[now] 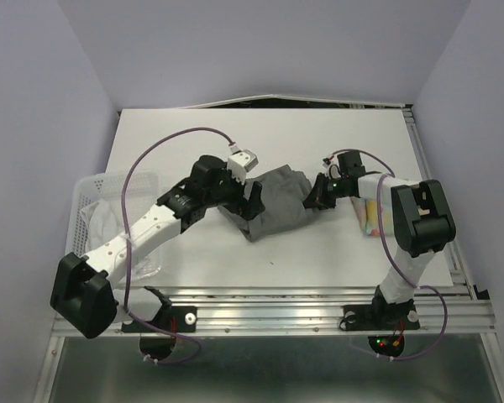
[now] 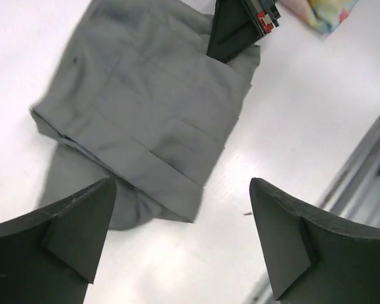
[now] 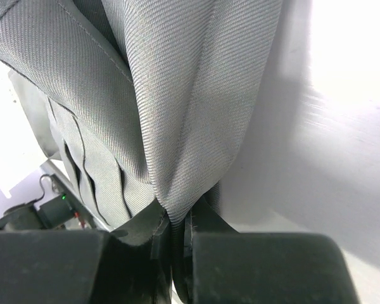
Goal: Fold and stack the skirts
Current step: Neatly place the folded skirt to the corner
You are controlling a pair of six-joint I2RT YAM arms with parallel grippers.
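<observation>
**Grey skirt (image 1: 277, 206) pinched at its right edge, fold not yet finished**

From where I stand, the grey skirt lies in the middle of the table (image 1: 319, 143), partly doubled over, with a rumpled lower layer sticking out at its left end. The right gripper (image 3: 177, 218) has its fingers nipped tight on a bunched bit of the cloth's right edge, and the pleats gather straight into the jaws. The left gripper (image 2: 182, 190) hangs just above the left end with its fingers spread wide, holding nothing. The floral skirt (image 1: 370, 218) sits folded under the right arm, near the table's right side and apart from the grey one. The basket (image 1: 88, 189) stands off to the left.

As I judge it, the step in hand is another fold of the grey skirt, led by the right gripper. To do it well:

- Check that the pinch has every layer of that edge. The wrist view shows a thick gather, but I can't tell whether the bottom layer is caught.
- Lift only enough to clear the cloth below, then carry the edge across low and slow, so the pleats lie flat and don't twist.
- Use the open left gripper to pin or tidy the loose left end, otherwise the whole bundle may slide with the pull.
- Keep the swing clear of the floral skirt.
</observation>
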